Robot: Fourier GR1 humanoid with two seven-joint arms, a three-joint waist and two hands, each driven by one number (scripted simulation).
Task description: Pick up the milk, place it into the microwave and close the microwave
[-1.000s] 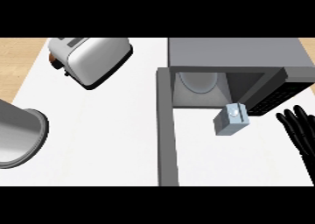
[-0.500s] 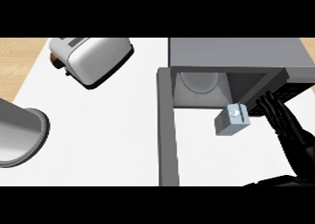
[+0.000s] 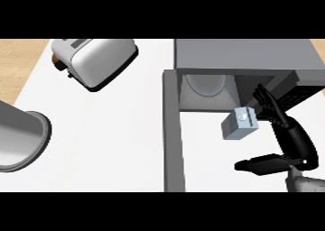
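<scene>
The milk (image 3: 239, 124) is a small grey-blue carton with a round cap, standing on the white counter just in front of the microwave's open mouth. The grey microwave (image 3: 245, 56) sits at the upper right, its door (image 3: 173, 135) swung out toward me along the carton's left side. A white turntable plate (image 3: 206, 85) shows inside the cavity. My right hand (image 3: 293, 142) is open right beside the carton, straight fingers pointing up toward the cavity, thumb stretched out low to the left. No left hand shows.
A silver toaster (image 3: 92, 61) lies at the upper left. A large grey metal pot (image 3: 15, 135) stands at the left edge. The microwave's dark control panel (image 3: 305, 90) is just right of my fingers. Wooden floor shows past the counter's far corners.
My right hand has moved left and forward from the right edge, closing in on the carton's right side, and its thumb has come into view. The milk has not moved.
</scene>
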